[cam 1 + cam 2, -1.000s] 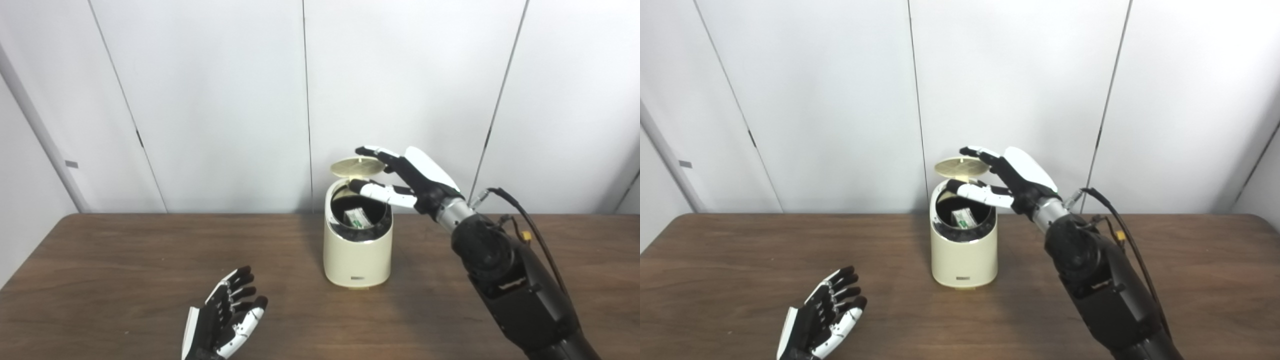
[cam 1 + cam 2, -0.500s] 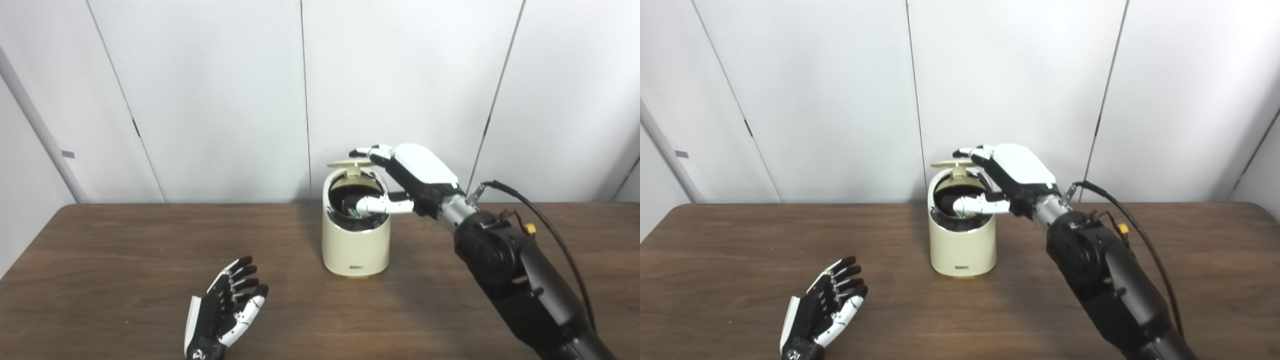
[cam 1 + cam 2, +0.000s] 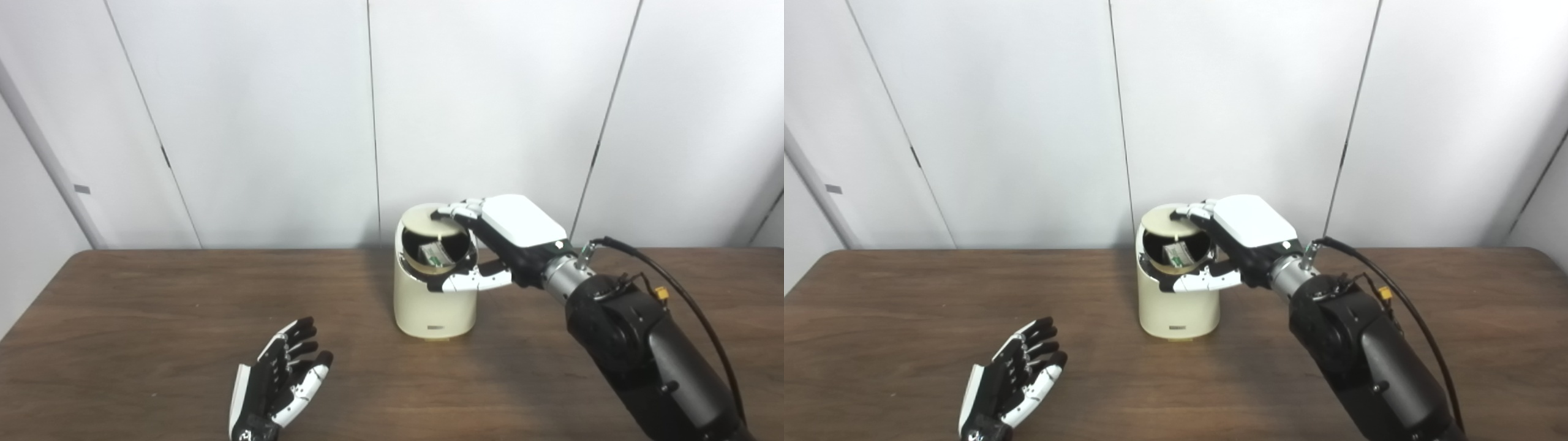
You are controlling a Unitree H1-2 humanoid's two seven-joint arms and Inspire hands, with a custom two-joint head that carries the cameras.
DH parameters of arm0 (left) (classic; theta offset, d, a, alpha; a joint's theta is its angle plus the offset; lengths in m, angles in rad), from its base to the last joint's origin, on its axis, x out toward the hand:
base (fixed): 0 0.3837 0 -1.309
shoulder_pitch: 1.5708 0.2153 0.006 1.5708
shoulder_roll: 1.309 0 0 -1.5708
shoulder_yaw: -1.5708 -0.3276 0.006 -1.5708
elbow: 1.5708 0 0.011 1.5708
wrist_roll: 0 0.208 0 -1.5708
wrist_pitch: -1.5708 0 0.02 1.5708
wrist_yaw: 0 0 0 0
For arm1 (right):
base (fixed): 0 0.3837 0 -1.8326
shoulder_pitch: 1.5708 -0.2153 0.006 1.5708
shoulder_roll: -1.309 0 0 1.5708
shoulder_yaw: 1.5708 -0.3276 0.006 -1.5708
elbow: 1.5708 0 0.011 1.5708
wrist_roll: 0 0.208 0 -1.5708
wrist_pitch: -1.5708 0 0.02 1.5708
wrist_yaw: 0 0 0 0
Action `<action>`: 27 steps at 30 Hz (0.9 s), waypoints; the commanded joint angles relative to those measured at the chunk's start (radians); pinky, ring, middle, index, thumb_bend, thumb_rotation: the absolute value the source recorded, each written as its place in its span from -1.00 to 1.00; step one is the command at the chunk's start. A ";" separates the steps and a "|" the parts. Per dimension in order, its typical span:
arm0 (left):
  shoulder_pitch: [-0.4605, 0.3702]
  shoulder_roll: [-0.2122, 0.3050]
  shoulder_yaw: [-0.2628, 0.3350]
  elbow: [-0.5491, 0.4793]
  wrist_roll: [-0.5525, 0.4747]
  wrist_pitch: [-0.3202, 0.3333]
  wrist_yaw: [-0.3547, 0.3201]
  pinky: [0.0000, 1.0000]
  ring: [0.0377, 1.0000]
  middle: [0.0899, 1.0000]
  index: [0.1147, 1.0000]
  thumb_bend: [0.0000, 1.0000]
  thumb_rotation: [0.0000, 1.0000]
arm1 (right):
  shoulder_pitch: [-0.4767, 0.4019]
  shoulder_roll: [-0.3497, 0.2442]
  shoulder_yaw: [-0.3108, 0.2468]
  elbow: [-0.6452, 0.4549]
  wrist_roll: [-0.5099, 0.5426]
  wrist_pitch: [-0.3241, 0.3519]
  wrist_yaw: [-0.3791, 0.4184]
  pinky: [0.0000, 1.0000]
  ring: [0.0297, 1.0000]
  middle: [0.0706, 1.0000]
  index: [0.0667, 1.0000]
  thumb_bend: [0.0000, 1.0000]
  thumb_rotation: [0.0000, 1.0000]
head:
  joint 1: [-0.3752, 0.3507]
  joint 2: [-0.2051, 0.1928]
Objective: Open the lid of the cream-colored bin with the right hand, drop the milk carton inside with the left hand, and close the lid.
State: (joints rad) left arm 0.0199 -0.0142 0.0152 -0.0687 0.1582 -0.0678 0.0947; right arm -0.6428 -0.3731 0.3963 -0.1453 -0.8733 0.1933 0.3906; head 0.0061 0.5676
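Brown wooden table (image 3: 153, 318) carries the cream-colored bin (image 3: 433, 303) near its back edge, upright.

Right hand (image 3: 499, 242) rests over the bin's top: fingers (image 3: 456, 211) on the upper face of the lid (image 3: 425, 219), thumb (image 3: 468, 282) against the front wall. It presses rather than grasps; nothing is enclosed.

Left hand (image 3: 1013, 376) lies well apart near the front edge, palm up, fingers spread, empty.

Milk carton (image 3: 1176, 252) is inside the bin, visible through the remaining gap.

Handling judgement: bin looks like light, stiff plastic with a thin hinged lid; it could slide or tip if pushed sideways. Best contact is the lid's top face, pressing straight down.

Change since 1.0 s ago: lid has dropped from nearly upright to almost shut; right hand has come down with it, thumb moving from over the opening to the front wall. Left hand is much where it was.
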 commanded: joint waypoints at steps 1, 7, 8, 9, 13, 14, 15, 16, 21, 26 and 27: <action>0.026 -0.016 -0.011 0.010 0.003 -0.012 0.010 0.35 0.50 0.57 0.62 0.13 -0.24 | -0.029 -0.003 -0.001 -0.033 -0.013 -0.027 0.006 0.82 0.79 0.72 0.63 0.23 0.57 | 0.006 -0.001; 0.026 -0.016 -0.014 0.014 -0.001 -0.014 0.008 0.35 0.53 0.59 0.63 0.16 -0.17 | -0.021 0.012 0.036 -0.040 -0.058 -0.030 0.052 0.91 0.83 0.75 0.66 0.26 0.67 | 0.009 -0.001; 0.026 -0.016 -0.013 0.014 -0.002 -0.014 0.009 0.34 0.52 0.59 0.63 0.16 -0.17 | -0.020 0.015 0.043 -0.044 -0.069 -0.026 0.065 0.92 0.84 0.76 0.66 0.27 0.69 | 0.010 0.000; 0.026 -0.017 -0.012 0.013 -0.002 -0.012 0.010 0.32 0.50 0.58 0.63 0.17 -0.17 | -0.019 0.017 0.050 -0.049 -0.080 -0.023 0.078 0.95 0.85 0.76 0.67 0.27 0.70 | 0.010 0.000; 0.025 -0.020 -0.012 0.010 0.000 -0.008 0.014 0.32 0.49 0.57 0.62 0.17 -0.17 | -0.015 0.024 0.068 -0.058 -0.119 -0.023 0.115 0.97 0.88 0.77 0.66 0.26 0.74 | 0.011 0.003; 0.025 -0.020 -0.013 0.008 0.002 -0.007 0.015 0.33 0.50 0.57 0.62 0.15 -0.18 | -0.014 0.026 0.071 -0.060 -0.126 -0.023 0.123 0.96 0.89 0.78 0.67 0.26 0.75 | 0.012 0.003; 0.026 -0.020 -0.014 0.007 0.003 -0.007 0.016 0.32 0.49 0.56 0.62 0.15 -0.18 | -0.012 0.027 0.071 -0.062 -0.131 -0.024 0.130 0.96 0.90 0.78 0.67 0.26 0.76 | 0.012 0.003; 0.026 -0.020 -0.014 0.006 0.003 -0.004 0.015 0.32 0.49 0.56 0.62 0.14 -0.18 | -0.010 0.028 0.071 -0.064 -0.135 -0.024 0.137 0.96 0.90 0.79 0.67 0.26 0.77 | 0.013 0.005; 0.026 -0.019 -0.015 0.007 0.006 -0.004 0.018 0.33 0.51 0.58 0.62 0.13 -0.19 | 0.004 0.030 0.072 -0.074 -0.162 -0.024 0.162 1.00 0.97 0.84 0.70 0.28 0.80 | 0.013 0.007; 0.029 -0.022 -0.015 -0.005 0.010 0.007 0.020 0.34 0.49 0.57 0.62 0.12 -0.19 | 0.024 0.026 0.068 -0.083 -0.177 -0.035 0.169 1.00 1.00 0.88 0.69 0.27 0.80 | 0.016 0.015; 0.029 -0.023 -0.015 -0.007 0.005 0.008 0.018 0.34 0.49 0.57 0.63 0.12 -0.20 | 0.027 0.026 0.066 -0.085 -0.178 -0.037 0.168 1.00 1.00 0.89 0.68 0.27 0.80 | 0.016 0.018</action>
State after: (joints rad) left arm 0.0244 -0.0229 0.0086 -0.0747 0.1639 -0.0565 0.1078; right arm -0.6075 -0.3424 0.4627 -0.2139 -1.0478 0.1742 0.5415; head 0.0215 0.5844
